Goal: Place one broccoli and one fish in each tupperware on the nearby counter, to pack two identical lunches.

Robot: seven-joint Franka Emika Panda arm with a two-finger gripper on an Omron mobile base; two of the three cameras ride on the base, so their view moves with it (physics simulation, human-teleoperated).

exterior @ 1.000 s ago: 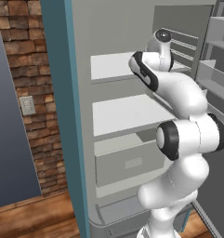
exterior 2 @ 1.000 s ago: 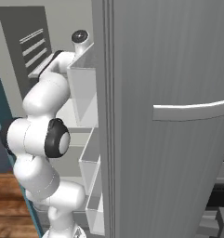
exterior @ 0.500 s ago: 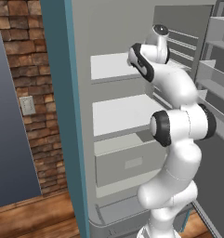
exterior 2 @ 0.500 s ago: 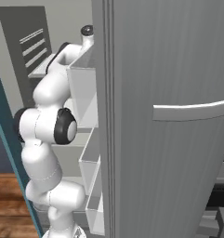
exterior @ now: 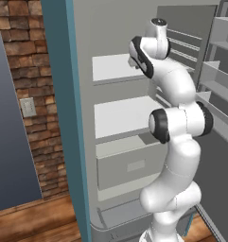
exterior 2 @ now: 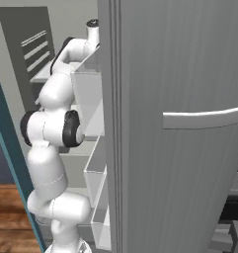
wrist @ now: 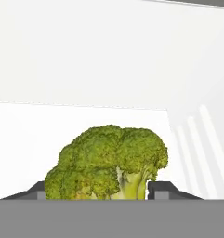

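An open fridge (exterior: 120, 156) stands beside a brick wall (exterior: 25, 66), seemingly with white shelves.

Probably kitchen: open fridge (exterior: 125, 118), shelves

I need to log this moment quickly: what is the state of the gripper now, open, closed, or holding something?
Gripper: its fingertips stand on either side of the broccoli on the white fridge shelf; whether it grips it cannot be told.
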